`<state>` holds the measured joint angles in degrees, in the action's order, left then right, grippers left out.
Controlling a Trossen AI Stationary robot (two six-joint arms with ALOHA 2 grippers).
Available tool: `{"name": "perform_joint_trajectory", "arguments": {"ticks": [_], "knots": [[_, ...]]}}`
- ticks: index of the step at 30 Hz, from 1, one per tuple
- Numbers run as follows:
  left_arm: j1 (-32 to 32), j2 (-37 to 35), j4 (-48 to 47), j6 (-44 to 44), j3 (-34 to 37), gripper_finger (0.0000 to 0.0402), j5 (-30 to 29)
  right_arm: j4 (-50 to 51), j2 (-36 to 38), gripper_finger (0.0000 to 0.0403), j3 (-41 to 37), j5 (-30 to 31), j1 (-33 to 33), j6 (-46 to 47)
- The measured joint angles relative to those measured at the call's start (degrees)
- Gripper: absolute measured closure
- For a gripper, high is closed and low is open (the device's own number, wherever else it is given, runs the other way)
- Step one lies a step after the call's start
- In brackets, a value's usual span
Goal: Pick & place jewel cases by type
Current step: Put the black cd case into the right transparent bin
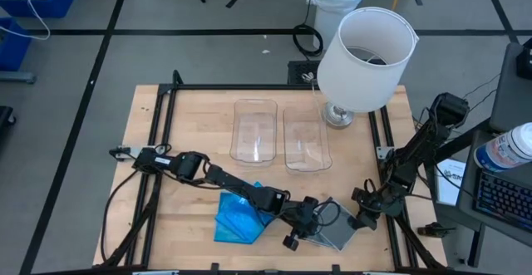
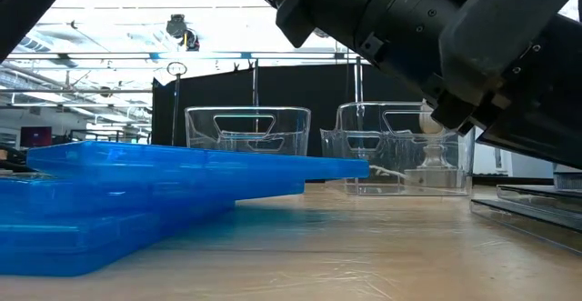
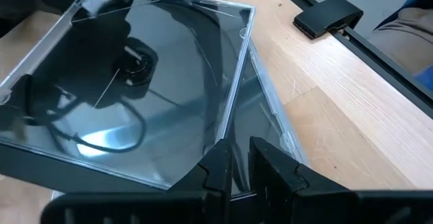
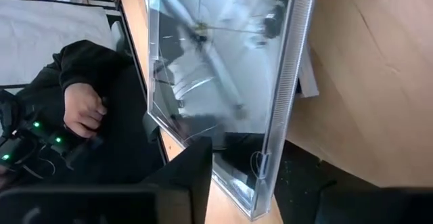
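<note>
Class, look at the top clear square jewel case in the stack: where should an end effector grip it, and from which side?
Grip the clear jewel case by its thin exposed edge, coming in low from the table's right side. It lies flat on another case, so only the rim offers purchase.

Two clear bins [image 1: 279,134] sit side by side mid-table ahead of me. A white lamp [image 1: 362,52] stands just beside them.

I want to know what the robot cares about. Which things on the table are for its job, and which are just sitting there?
For the job:
- blue jewel cases, stacked
- clear jewel cases, under both grippers
- left gripper
- right gripper

Just there:
- white lamp
- two clear bins, nothing visible in them; they may be where the cases go
</note>
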<state>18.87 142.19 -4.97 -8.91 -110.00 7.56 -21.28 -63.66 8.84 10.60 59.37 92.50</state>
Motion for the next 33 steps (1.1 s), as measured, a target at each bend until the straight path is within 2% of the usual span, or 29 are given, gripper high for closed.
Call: {"name": "perform_joint_trajectory", "arguments": {"ticks": [11,22,33], "knots": [[0.4,0.0,0.5,-1.0,0.0,0.0339,0.5,-0.8,0.0,0.034,-0.1,1.4,0.0,-3.2],[2.1,-1.1,0.9,-4.7,0.0,0.0339,-0.1,-1.0,3.9,0.0349,-0.1,1.5,0.0,-7.1],[4.7,-10.6,-11.8,-5.3,0.0,0.0339,0.4,-0.5,7.9,0.035,-0.1,3.2,0.0,-12.9]]}}
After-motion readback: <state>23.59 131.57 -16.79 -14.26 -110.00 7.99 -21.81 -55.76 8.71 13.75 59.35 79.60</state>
